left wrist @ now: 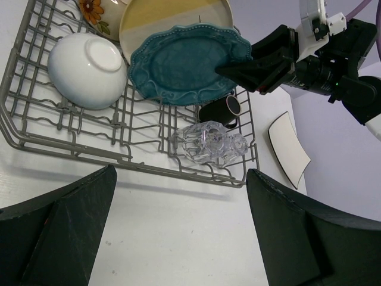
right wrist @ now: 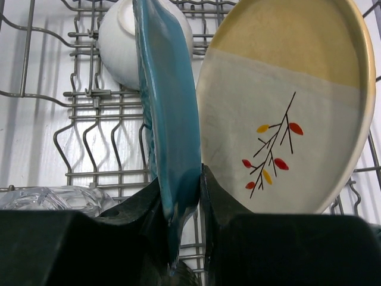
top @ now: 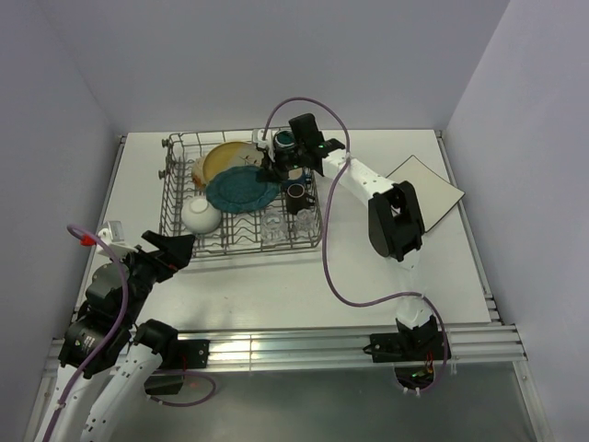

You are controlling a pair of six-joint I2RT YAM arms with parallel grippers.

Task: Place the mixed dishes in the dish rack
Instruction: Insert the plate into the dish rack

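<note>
The grey wire dish rack [top: 175, 235] stands on the table's left half. My right gripper [top: 272, 168] is shut on the rim of the teal scalloped plate [top: 241, 191], which stands on edge among the tines [right wrist: 169, 107]. The yellow-cream plate with leaf sprig [right wrist: 286, 101] leans just behind it [top: 225, 158]. A white bowl [top: 201, 215] lies upside down in the rack, with a dark mug [top: 296, 192] and clear glasses [top: 275, 226] at its right end. The white square plate [top: 425, 190] lies on the table to the right. My left gripper [top: 175, 250] is open and empty, in front of the rack.
A second floral-patterned dish [left wrist: 98, 13] sits at the rack's far left corner. The right arm's purple cable [top: 331, 267] loops over the table right of the rack. Walls close in the table on three sides.
</note>
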